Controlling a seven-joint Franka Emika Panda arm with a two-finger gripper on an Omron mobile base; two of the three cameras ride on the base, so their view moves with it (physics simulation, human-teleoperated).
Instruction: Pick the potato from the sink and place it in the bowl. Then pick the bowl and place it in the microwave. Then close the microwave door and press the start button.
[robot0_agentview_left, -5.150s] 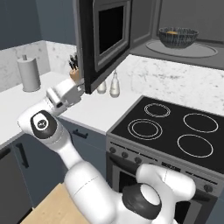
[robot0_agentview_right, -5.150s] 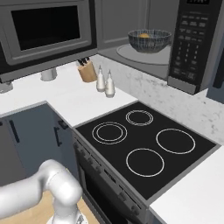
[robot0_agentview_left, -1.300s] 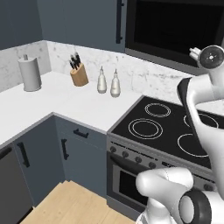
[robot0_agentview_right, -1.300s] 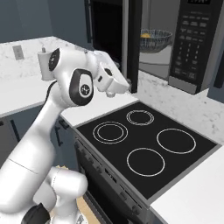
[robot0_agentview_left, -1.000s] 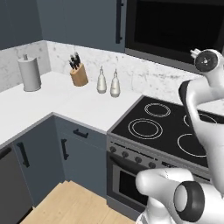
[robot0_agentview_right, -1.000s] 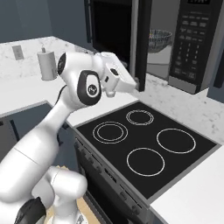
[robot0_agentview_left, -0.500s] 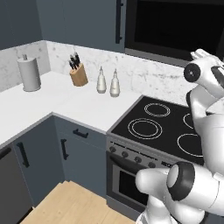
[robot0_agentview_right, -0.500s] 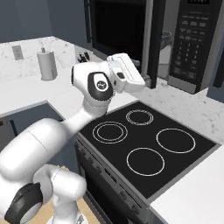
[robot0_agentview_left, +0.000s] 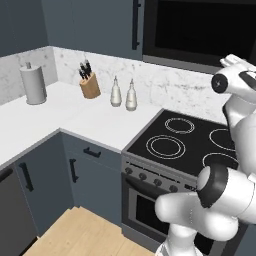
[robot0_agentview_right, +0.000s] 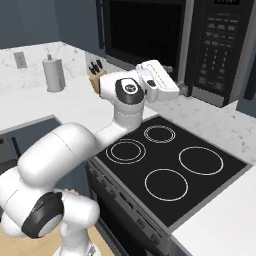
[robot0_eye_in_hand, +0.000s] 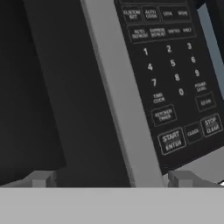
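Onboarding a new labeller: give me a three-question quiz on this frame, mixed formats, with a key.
1. True or false: the microwave door is shut.
2. Which keypad button sits nearest the right-hand fingertip in the hand view? A) START/ENTER B) the digit 1 C) KITCHEN TIMER
3. Fill in: on the white counter, the two small bottles stand between the stove and the ____.

Key
1. True; its dark window lies flush beside the keypad.
2. A; the START/ENTER button is just above that fingertip, and the gripper is open.
3. Knife block.
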